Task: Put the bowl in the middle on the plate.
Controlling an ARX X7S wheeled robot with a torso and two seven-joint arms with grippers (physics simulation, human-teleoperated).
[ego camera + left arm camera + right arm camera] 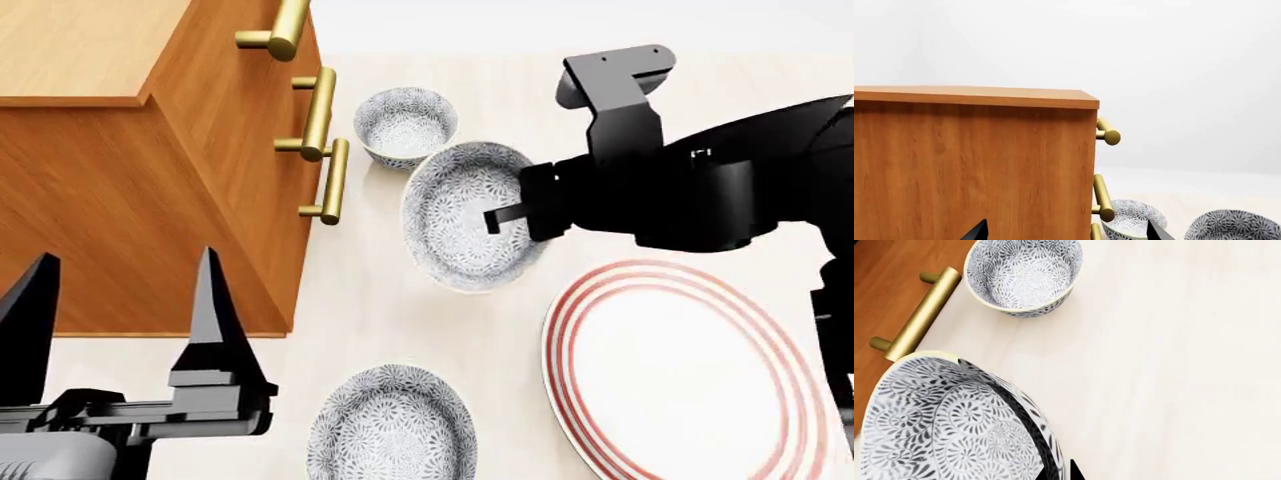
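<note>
I am working in a simulated home setting, something like a dining or kitchen corner. A wooden cabinet (147, 170) with brass bar handles (318, 110) stands on a pale wood-grain surface (400, 310), and crockery sits beside it: patterned bowls (404, 125) and a red-ringed plate (681, 370). Behind the cabinet, my left wrist camera shows only a flat, featureless white backdrop (1174, 65), which gives away the rendered scene.
</note>
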